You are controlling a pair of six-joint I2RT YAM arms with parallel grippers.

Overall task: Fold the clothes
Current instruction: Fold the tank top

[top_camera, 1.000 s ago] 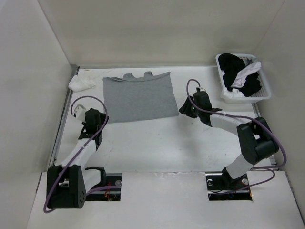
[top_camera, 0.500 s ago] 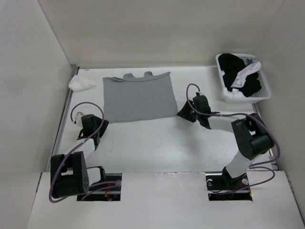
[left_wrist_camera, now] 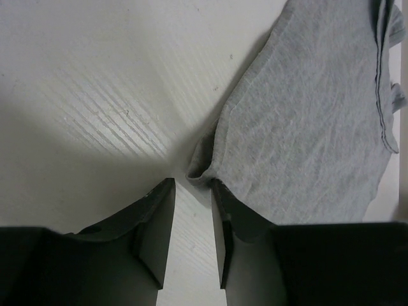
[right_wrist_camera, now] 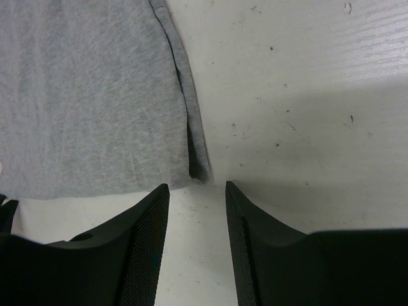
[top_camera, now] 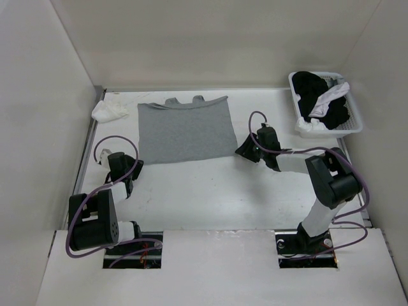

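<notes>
Left fingers (left_wrist_camera: 156, 223) stand parted and empty, the near-left corner of the grey tank top (top_camera: 185, 131) just ahead of their gap; right fingers (right_wrist_camera: 150, 242), also apart, face its near-right corner; its hem lies crosswise on the counter (top_camera: 210, 191), between both arms.

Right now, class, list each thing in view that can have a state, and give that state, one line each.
Grey tank top: spread flat on the table, not gripped.
Left gripper: open, empty, at the top's near left corner.
Right gripper: open, empty, at its near right corner.
White basket: holds a heap of black and white garments.
Small white cloth: crumpled, at the table's far left corner.
</notes>
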